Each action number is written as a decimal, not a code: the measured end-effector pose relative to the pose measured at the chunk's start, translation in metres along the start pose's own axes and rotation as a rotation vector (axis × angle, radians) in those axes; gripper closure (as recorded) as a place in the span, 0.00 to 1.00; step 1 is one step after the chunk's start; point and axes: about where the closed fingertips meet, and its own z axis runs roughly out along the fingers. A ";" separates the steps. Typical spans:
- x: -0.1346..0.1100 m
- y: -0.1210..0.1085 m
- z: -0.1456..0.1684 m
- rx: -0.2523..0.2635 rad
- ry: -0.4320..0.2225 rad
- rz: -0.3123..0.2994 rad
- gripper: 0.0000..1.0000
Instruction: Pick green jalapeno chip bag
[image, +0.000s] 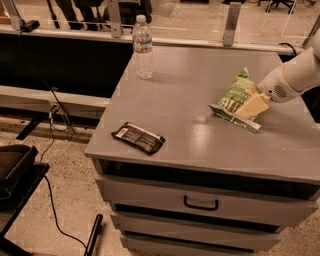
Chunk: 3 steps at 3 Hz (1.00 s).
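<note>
The green jalapeno chip bag (233, 98) is a light-green crinkly bag with white lettering on the right part of the grey cabinet top (190, 85). Its far end stands tilted up and its near edge rests on the top. My gripper (251, 107) reaches in from the right on a white arm (295, 75). It is closing on the bag's right side, and a cream finger (254, 105) lies over the bag.
A clear water bottle (143, 47) stands at the back left of the top. A flat black-brown packet (138, 137) lies near the front left edge. Drawers with a black handle (200, 203) are below. Cables and black gear lie on the floor at left.
</note>
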 end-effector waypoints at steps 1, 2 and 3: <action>-0.001 0.000 -0.002 0.000 0.000 0.000 0.88; -0.003 -0.001 -0.004 0.000 0.000 0.000 1.00; -0.003 -0.001 -0.005 0.000 0.000 0.000 1.00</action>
